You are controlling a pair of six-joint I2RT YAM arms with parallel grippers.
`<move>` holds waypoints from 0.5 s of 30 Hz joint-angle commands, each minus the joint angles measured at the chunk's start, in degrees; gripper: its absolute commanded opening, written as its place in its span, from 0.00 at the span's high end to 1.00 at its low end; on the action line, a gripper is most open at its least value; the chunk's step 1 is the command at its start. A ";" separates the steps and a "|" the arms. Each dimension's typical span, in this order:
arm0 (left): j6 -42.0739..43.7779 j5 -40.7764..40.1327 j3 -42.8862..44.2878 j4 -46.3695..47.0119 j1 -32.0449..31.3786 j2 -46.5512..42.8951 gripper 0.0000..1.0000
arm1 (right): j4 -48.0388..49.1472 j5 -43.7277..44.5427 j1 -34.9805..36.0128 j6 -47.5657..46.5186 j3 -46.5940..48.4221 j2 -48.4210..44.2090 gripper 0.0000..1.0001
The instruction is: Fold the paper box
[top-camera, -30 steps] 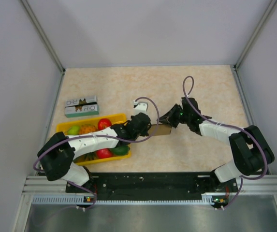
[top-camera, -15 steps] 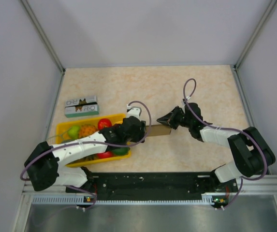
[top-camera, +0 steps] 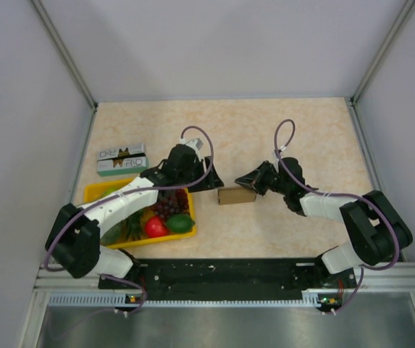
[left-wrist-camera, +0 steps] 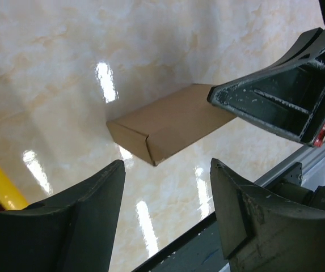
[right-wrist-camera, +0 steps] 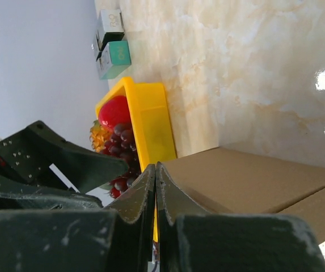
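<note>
Opened wide and holding nothing, the left gripper (top-camera: 208,181) is poised just beside the left end of the paper box (top-camera: 236,196), apart from it, with the box seen ahead through the gap between its fingers. The right gripper (top-camera: 248,180) is shut tight with nothing pinched, and its closed tip is laid against the upper edge at the right end of the box; whether it is pressed down or only touching cannot be told. The box is found near the middle of the table (top-camera: 301,138), lying flat as a small closed brown shape, with one overlapping flap edge visible at a corner. The folding is judged to be nearly done, and the step in hand is taken to be the pressing or tucking of a last edge by the right arm. A steady push along that edge is thought to be called for next, and the box may need to be braced from the left, since it looks light and could be slid across the glossy surface. Left of the box, a yellow tray (right-wrist-camera: 151,127) filled with fruit (top-camera: 154,226) is set under the left arm, and a green-and-white carton (top-camera: 122,159) is placed behind it; the tray rim is near enough to be struck if the box is shoved that way.
</note>
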 commanded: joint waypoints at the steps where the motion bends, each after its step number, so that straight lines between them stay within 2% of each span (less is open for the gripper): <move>1: -0.49 3.59 4.22 2.04 0.47 4.70 0.34 | -5.65 1.67 0.30 -3.53 -1.37 0.59 1.00; 11: -2.17 2.96 -3.95 12.77 0.47 6.91 0.36 | -2.67 1.41 0.30 -4.32 -3.30 0.59 1.00; 15: -3.83 3.93 -11.58 20.93 0.39 4.36 0.35 | -2.93 1.76 0.30 -4.76 -3.74 0.68 1.00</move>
